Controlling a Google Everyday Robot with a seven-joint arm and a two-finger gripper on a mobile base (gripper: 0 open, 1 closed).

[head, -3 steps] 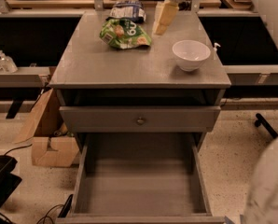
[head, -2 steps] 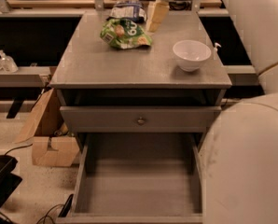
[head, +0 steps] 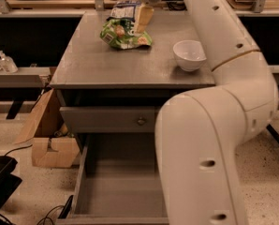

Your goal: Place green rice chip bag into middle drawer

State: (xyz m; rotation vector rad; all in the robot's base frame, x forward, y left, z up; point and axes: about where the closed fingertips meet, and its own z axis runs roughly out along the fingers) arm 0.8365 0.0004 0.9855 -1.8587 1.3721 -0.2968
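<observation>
One big white arm (head: 209,125) fills the right side, bending up and over to the far end of the worktop (head: 106,64), the grey top of a single cabinet. Two drawers under it: the middle drawer (head: 116,186) is pulled wide open, bare grey floor showing, and above it the shallow drawer front (head: 102,120) is closed. One cardboard box (head: 53,149) sits on the floor to the left. Up top, two snack bags: the green rice chip bag (head: 123,34) lies on the worktop near its far edge, nowhere near the drawer, with a blue-and-white bag (head: 124,7) just behind it. The one claw (head: 142,21) is right at the green bag's upper right part; spread or pinching, I cannot tell. One white bowl (head: 189,54) stands to the right, apart from the bags. Two small bottles (head: 7,62) on the left shelf, and one brass knob (head: 141,121).
</observation>
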